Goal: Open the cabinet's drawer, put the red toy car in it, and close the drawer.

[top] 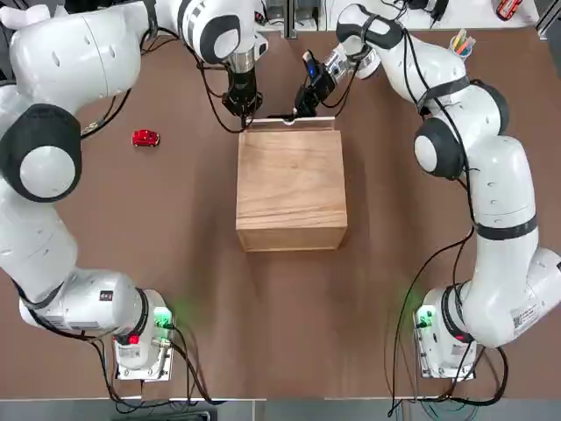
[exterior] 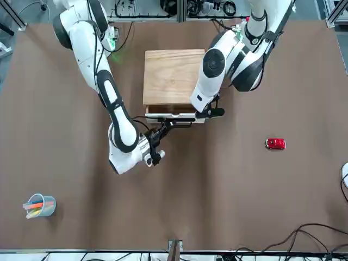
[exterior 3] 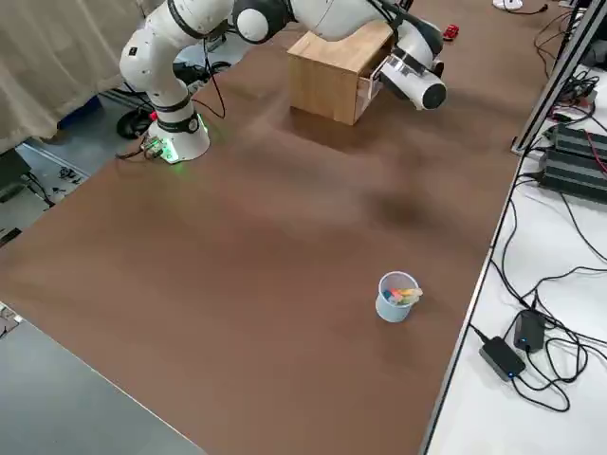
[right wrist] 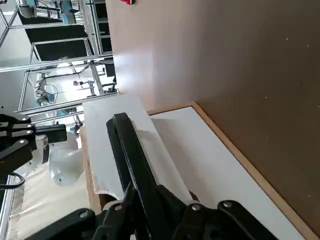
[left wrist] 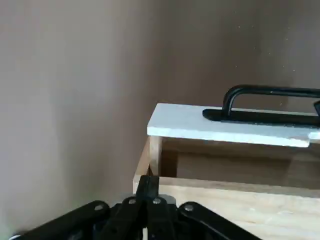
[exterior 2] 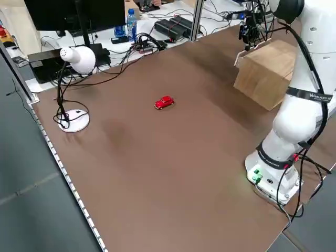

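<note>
The tan wooden cabinet [top: 289,189] stands mid-table. Its drawer [top: 290,123] is pulled out a little on the far side, showing a white front [left wrist: 225,127] and a black bar handle [right wrist: 131,150]. My right gripper [right wrist: 135,192] is shut on that handle, reaching in from the far right [top: 302,103]. My left gripper [top: 244,110] is shut with nothing in it, and its fingertips [left wrist: 148,192] rest at the cabinet's far left top corner. The red toy car [top: 145,138] sits alone on the table to the cabinet's left, also seen in the front view [exterior: 275,143].
A cup of coloured pens [top: 462,42] stands at the far right corner. A white lamp-like device [exterior 2: 73,119] sits at the far left table edge. Cables and boxes lie beyond the far edge. Bare brown table [top: 289,307] surrounds the cabinet.
</note>
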You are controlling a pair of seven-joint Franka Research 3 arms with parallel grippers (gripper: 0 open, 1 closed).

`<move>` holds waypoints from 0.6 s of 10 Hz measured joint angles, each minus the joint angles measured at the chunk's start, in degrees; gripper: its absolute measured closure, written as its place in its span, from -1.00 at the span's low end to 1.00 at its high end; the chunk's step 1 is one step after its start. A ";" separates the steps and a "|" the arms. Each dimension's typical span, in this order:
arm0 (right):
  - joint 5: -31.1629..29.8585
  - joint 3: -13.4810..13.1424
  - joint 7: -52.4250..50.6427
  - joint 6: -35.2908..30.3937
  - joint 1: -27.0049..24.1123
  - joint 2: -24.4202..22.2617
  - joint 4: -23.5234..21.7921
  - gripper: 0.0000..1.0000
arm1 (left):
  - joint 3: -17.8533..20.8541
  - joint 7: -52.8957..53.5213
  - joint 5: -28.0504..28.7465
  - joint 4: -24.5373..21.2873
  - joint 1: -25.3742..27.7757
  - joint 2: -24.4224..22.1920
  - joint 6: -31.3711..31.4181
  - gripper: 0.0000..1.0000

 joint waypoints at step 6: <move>2.23 -0.03 -1.96 5.20 -0.38 -0.01 0.16 0.59 | -0.04 0.00 0.00 0.10 0.02 2.30 -0.18 0.98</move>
